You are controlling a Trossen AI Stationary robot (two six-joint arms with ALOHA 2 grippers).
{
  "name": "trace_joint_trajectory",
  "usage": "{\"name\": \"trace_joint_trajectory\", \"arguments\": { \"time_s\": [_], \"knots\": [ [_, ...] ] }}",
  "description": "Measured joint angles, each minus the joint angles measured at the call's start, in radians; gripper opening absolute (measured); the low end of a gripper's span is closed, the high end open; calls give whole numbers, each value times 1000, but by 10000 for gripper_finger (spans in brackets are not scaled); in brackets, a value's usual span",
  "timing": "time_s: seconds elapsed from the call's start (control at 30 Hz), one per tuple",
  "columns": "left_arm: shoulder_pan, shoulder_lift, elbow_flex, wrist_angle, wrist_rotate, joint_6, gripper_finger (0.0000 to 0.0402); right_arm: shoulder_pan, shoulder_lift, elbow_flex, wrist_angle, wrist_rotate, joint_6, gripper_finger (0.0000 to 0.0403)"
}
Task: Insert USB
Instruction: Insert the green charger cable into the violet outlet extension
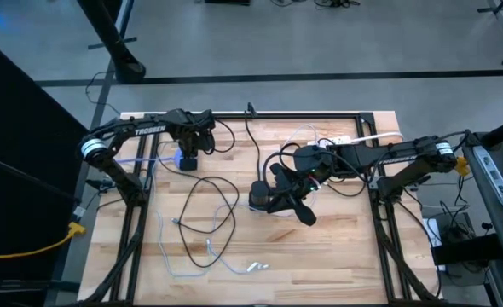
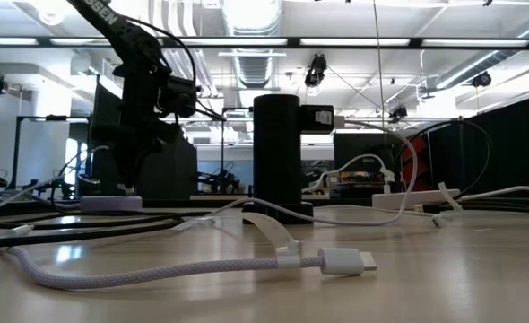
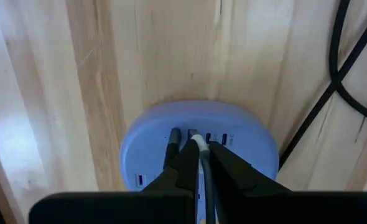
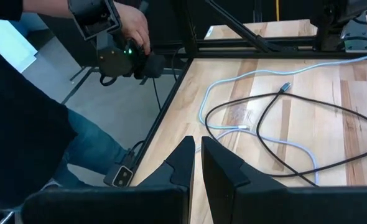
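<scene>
A lavender oval USB hub (image 3: 147, 144) lies flat on the wooden table at the far left (image 1: 186, 162), also low in the low view (image 2: 112, 203). My left gripper (image 3: 199, 163) stands right above it (image 1: 187, 150), pointing down, shut on a white USB plug (image 3: 198, 144) whose tip sits at the hub's row of ports. My right gripper (image 4: 197, 160) hangs shut and empty above the table's middle (image 1: 273, 183). My left gripper pinches the white USB plug (image 3: 199, 153) between its two fingers, coming from above and pointing down. The plug stands upright with its tip (image 3: 193, 134) at a port on the hub's top. Its cable runs back up between the fingers.
A black cylinder (image 2: 276, 152) stands mid-table beside my right gripper. Loose black cable (image 1: 213, 213) and pale cables (image 1: 183, 256) loop over the near half; a white plug (image 2: 345, 261) lies near the front. A person holding a controller (image 4: 118, 46) stands off the table.
</scene>
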Motion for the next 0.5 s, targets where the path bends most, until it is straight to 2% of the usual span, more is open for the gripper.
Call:
{"name": "trace_joint_trajectory", "arguments": {
  "time_s": [0.17, 0.3, 0.5],
  "knots": [
    [5, 0, 0, -11, -1, 24, 10, 0, 0, 0, 5, 15, -5, 14],
    [9, 2, -5, 27, -136, 18, 10, 0, 0, 0, 6, 15, -6, 14],
    [18, 3, -7, 81, -168, 37, 10, 0, 0, 0, 6, 16, -4, 14]
  ]
}}
